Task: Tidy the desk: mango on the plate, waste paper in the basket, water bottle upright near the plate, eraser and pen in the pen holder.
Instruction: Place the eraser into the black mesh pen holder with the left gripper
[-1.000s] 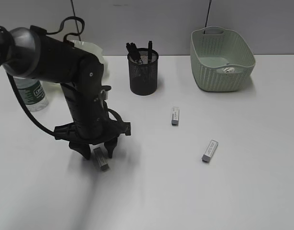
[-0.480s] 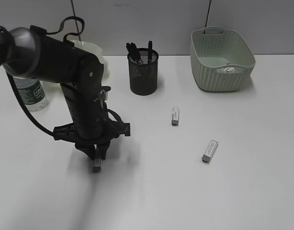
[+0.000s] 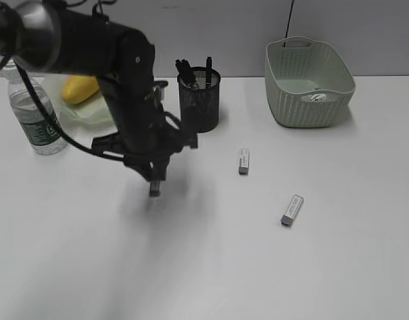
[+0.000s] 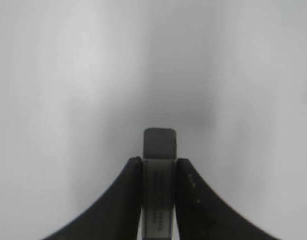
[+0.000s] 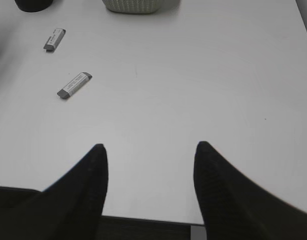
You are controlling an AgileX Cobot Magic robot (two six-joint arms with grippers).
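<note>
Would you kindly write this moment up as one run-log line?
left gripper: shut on eraser, lifted off desk | right gripper: open, empty | two erasers on desk

Mango (image 3: 80, 89) on plate (image 3: 91, 113) — bottle (image 3: 32, 120) left of plate

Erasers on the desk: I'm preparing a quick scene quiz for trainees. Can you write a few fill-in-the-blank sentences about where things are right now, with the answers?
1. The left gripper is shut on an ____.
2. The number of erasers lying loose on the desk is ____.
3. The mango rests on the ____.
4. The waste paper lies inside the ____.

Missing words: eraser; two; plate; basket
</note>
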